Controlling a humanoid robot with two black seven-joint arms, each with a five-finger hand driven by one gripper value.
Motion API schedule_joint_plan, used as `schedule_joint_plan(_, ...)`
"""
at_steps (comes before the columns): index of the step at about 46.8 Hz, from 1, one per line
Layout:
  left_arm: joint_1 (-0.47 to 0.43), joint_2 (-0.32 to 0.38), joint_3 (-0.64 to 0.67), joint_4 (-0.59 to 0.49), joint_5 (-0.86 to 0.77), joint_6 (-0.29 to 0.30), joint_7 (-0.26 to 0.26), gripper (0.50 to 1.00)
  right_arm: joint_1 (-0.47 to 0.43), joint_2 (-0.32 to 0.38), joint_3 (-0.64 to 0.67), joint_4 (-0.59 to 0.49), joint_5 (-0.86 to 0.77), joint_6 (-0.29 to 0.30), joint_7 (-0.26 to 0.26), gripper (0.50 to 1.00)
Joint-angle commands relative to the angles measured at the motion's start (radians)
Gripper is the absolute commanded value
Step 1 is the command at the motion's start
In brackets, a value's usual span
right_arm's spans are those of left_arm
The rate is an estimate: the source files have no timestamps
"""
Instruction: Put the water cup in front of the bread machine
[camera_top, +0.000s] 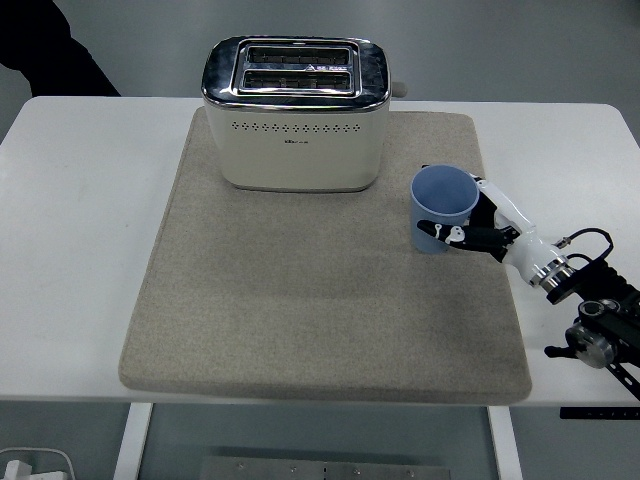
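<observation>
The right robot hand (470, 228) is gripping the blue water cup (443, 208), fingers wrapping its side. The cup is sitting open end up over the right part of the beige mat (300, 300) on the white counter (80, 200), to the right of and nearer than the cream bread machine (295, 112), apart from it.

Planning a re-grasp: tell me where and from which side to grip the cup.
Grip the blue cup around its side wall, coming from the right. It stands upright with its mouth open, the toaster sits to its left, and the right hand already wraps it from that side.
</observation>
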Motion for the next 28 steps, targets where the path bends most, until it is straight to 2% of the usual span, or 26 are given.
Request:
schedule_joint_plan(1, 0.000, 0.000, 0.000, 0.000, 0.000, 0.000, 0.000, 1.000, 0.004, 0.010, 0.004, -0.001, 0.002, -0.005, -0.002, 0.500)
schedule_joint_plan(28, 0.000, 0.000, 0.000, -0.003, 0.000, 0.000, -0.001, 1.000, 0.084, 0.117, -0.022, -0.041, 0.000, -0.035, -0.003, 0.500)
